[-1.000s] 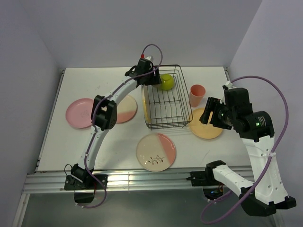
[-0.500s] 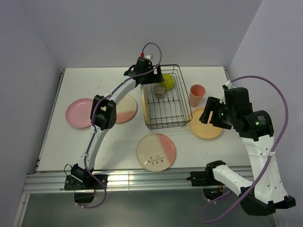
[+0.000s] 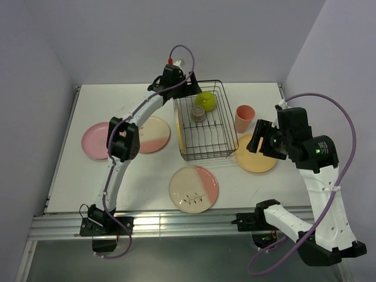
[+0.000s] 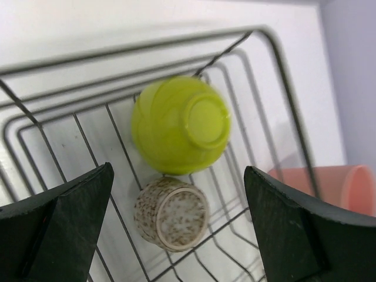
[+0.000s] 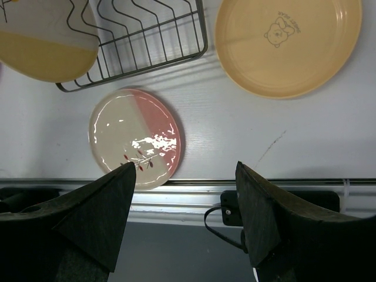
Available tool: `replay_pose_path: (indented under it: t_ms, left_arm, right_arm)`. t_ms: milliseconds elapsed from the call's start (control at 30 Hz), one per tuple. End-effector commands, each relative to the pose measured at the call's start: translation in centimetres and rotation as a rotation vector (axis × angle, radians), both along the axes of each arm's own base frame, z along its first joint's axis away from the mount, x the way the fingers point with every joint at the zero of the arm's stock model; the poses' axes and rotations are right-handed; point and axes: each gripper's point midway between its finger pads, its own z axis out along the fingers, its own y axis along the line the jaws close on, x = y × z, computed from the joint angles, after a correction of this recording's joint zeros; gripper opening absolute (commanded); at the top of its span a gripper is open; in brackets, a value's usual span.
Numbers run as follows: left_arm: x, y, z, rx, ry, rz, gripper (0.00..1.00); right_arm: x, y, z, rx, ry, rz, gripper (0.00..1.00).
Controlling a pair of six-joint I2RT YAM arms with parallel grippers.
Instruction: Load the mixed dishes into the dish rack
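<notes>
L gripper (image 3: 189, 89) opened wide & pulled back — tiny grey cup (image 3: 199, 114) now sits in dish rack (image 3: 208, 157).

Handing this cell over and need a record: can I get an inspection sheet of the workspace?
Surface: white table.
Job's things: bowl and cup in rack; yellow plate on edge at rack's left side; pink plate, orange plate, left half-pink plate, front half-pink plate and tumbler on table.
Clutter: nothing seen.
Grippers: left gripper open above rack; right gripper open, empty.
Cables: left cable, right cable, both purple, looping free.
Surroundings: plain walls, metal rail.
</notes>
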Motion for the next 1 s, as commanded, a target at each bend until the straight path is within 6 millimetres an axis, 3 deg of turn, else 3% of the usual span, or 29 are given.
replay_pose_path:
  t_ms: [0,100,133,167,200,400,467,533,567,633,667,700,733,767,800,833,867,900,933,967]
  left_arm:
    - [1.5,2.8,14.4,-0.186,-0.237,0.062,0.99]
    - [1.7,4.6,17.0,-0.245,-0.242,0.093,0.99]
    - [1.6,5.7,19.4,-0.282,-0.270,0.114,0.99]
    - [1.5,6.3,19.0,-0.284,-0.260,0.130,0.99]
    - [1.1,7.6,21.4,-0.306,-0.292,0.151,0.99]
    - [-0.1,13.4,24.7,-0.326,-0.257,0.252,0.99]
    - [-0.9,14.8,23.8,-0.308,-0.203,0.277,0.99]
    - [-2.2,16.4,24.9,-0.305,-0.200,0.283,0.99]
    - [-2.7,16.9,23.6,-0.285,-0.166,0.291,0.99]
    - [-4.9,18.1,24.2,-0.254,-0.164,0.295,0.99]
    - [-5.6,18.6,22.1,-0.229,-0.115,0.309,0.99]
    - [-7.3,19.4,23.6,-0.234,-0.138,0.317,0.99]
    - [-8.4,19.7,23.5,-0.235,-0.131,0.320,0.99]
    - [-9.4,19.8,21.6,-0.221,-0.087,0.321,0.99]
    - [-11.4,20.1,23.3,-0.234,-0.119,0.313,0.99]
    - [-12.4,20.3,23.5,-0.238,-0.120,0.312,0.99]
    - [-13.5,20.4,21.9,-0.228,-0.083,0.313,0.99]
    - [-15.5,20.6,23.5,-0.242,-0.115,0.300,0.99]
    - [-16.6,20.8,23.5,-0.233,-0.122,0.295,0.99]
    - [-17.7,21.2,22.1,-0.209,-0.086,0.303,0.99]
  right_arm:
    - [0.8,0.1,0.4,0.005,-0.030,-0.001,0.76]
    - [1.1,0.2,0.2,0.012,-0.032,-0.006,0.76]
    - [1.2,0.2,0.3,0.016,-0.039,-0.008,0.76]
    - [1.4,0.2,0.1,0.016,-0.033,-0.014,0.76]
    - [1.5,0.2,0.0,0.016,-0.034,-0.021,0.76]
    - [2.8,1.0,-0.3,0.058,-0.044,-0.024,0.76]
    - [3.4,1.4,-0.8,0.080,-0.037,-0.025,0.76]
    - [4.2,2.0,-1.5,0.100,-0.027,-0.022,0.76]
    - [4.5,2.4,-2.9,0.111,0.018,-0.015,0.76]
    - [5.4,3.0,-4.1,0.135,0.040,-0.014,0.75]
    - [5.7,3.3,-5.5,0.140,0.082,-0.015,0.74]
    - [6.1,3.5,-5.9,0.148,0.086,-0.020,0.74]
    - [7.0,3.6,-6.0,0.151,0.066,-0.022,0.73]
    - [7.5,3.6,-6.8,0.142,0.081,-0.033,0.73]
    - [8.2,3.1,-7.2,0.118,0.077,-0.067,0.73]
    - [8.9,2.8,-7.4,0.104,0.073,-0.082,0.73]
    - [9.6,2.7,-8.1,0.086,0.094,-0.090,0.73]
    - [10.1,2.4,-8.4,0.069,0.098,-0.100,0.72]
    - [10.8,2.2,-8.7,0.049,0.091,-0.111,0.71]
    - [11.4,2.2,-9.4,0.036,0.108,-0.109,0.70]
